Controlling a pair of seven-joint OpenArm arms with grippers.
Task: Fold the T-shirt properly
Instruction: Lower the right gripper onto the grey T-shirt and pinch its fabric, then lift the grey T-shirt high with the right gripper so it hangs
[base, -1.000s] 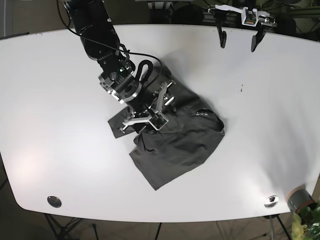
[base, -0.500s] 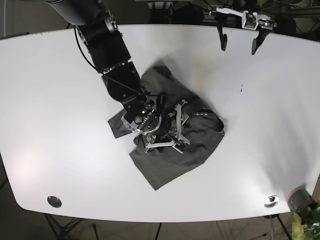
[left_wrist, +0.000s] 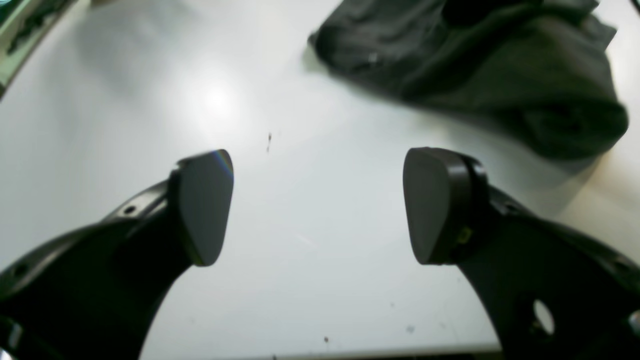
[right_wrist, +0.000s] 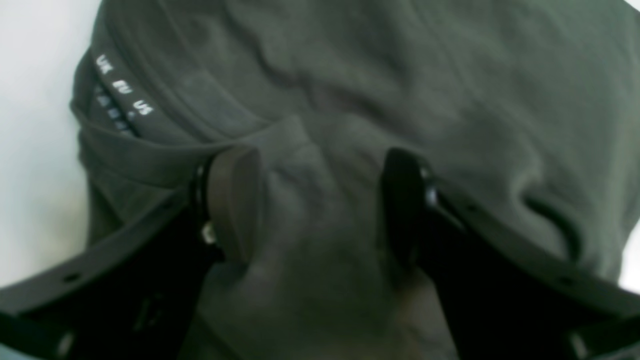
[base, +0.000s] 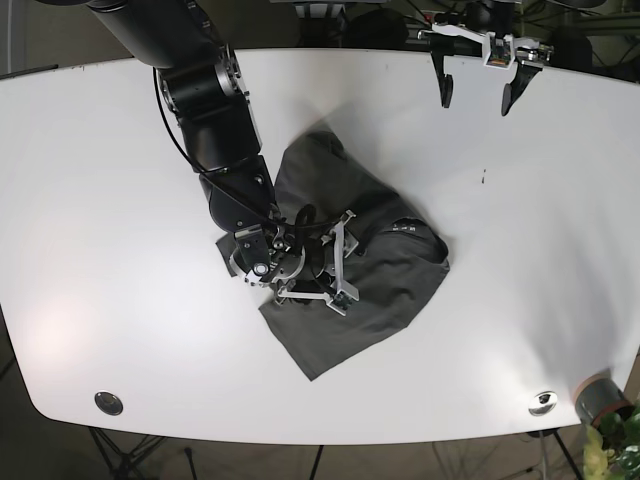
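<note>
The dark grey T-shirt (base: 395, 285) lies crumpled in the middle of the white table (base: 120, 200). My right gripper (base: 341, 262) is down on the shirt's middle, jaws open. In the right wrist view the right gripper (right_wrist: 320, 205) straddles a hump of cloth just below the collar label (right_wrist: 122, 95), with the fingertips (right_wrist: 235, 200) pressed onto the fabric. My left gripper (base: 475, 88) hangs open over the far edge of the table, well away from the shirt. Seen from the left wrist, the left gripper (left_wrist: 320, 205) holds nothing, and the T-shirt (left_wrist: 490, 65) lies ahead to the right.
Two round metal fittings (base: 108, 403) (base: 542, 402) sit near the table's front edge. A grey cup (base: 598, 396) and a plant (base: 615, 450) stand off the front right corner. A small dark mark (base: 483, 178) is on the table's right side.
My right arm swung from the shirt's upper left down onto its middle and lowered onto the cloth. The shirt's upper part did not move. The left gripper stayed put.
</note>
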